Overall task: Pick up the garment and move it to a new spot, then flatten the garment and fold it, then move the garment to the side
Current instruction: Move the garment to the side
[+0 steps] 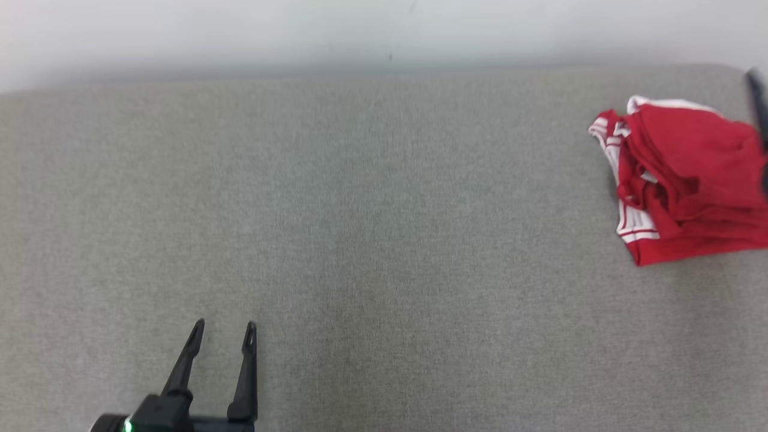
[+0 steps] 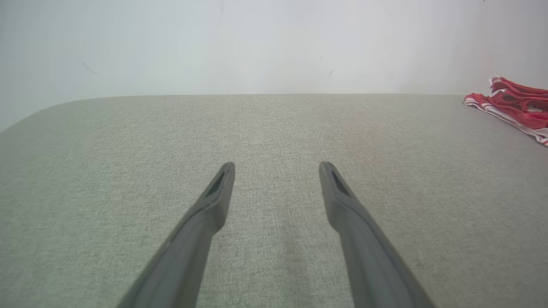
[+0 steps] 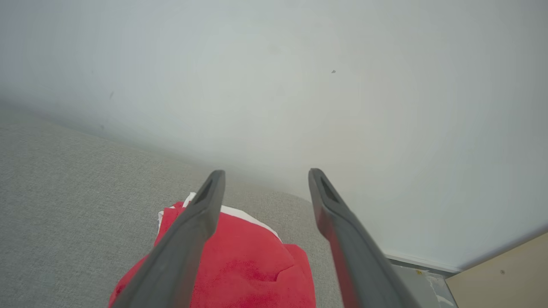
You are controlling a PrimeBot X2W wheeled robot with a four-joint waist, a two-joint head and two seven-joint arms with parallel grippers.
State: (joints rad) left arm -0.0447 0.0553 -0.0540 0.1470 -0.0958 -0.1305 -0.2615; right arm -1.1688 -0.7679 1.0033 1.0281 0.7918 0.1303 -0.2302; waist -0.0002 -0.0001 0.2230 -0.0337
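Grey woven fabric [image 1: 360, 228] covers the whole work surface, which runs back to a plain pale wall [image 1: 384, 30] along the top of the head view. The surface's far corners look rounded.

The garment [image 1: 690, 180], red with white stripes along its edges, lies in a bunched, loosely folded heap at the right side of the head view, in the upper half, running off the right edge of the frame. In the left wrist view it shows as a low red mound at the far right edge, just below the line where the fabric meets the wall.

The left gripper [image 1: 225, 327] sits at the lower left of the head view, well apart from the garment. Its two dark fingers are spread with bare grey fabric between them, and it grasps nothing.

The right gripper [image 3: 266, 174] is over the garment: in its own wrist view the fingers stand wide apart, with the red cloth below them at the bottom centre of the frame. The left-hand finger crosses in front of the cloth, and nothing is pinched between the two; whether a finger touches the cloth cannot be told. A blurred dark finger [image 1: 757, 102] of this gripper shows at the right edge of the head view, beside the heap. A beige panel [image 3: 505, 273] fills the lower right corner of the right wrist view.
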